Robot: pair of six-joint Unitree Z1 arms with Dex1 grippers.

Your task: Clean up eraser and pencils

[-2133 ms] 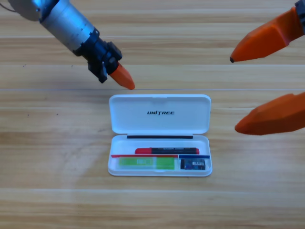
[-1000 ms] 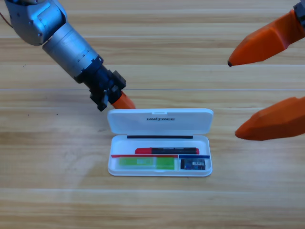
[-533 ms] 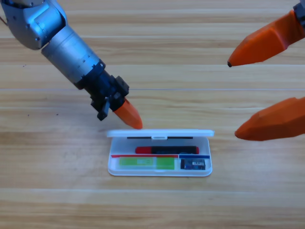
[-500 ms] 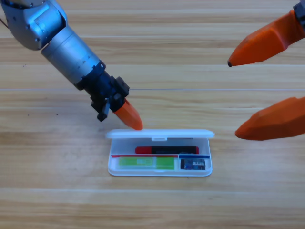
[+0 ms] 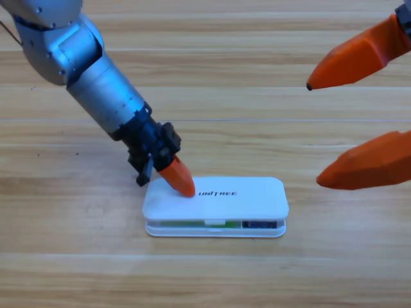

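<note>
Both risks from off-centre pressing: left gripper (image 5: pixel 182 184), jaws together, on case lid (image 5: pixel 215 197) left end; may slide, stay unlatched.

Right gripper (image 5: pixel 340 125) waiting wide apart.

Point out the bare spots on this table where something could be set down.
Bare wood runs along the front, below the white Unitree case, and left of it under the left arm. The middle, above the case, is also free. Crowded: the left claw on the lid's left end, and the right claw hanging wide open at the right edge.

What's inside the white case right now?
Through the front slit of the white case, under its nearly shut lid, show a green strip and the eraser. The rest is covered. The left gripper presses the lid.
</note>
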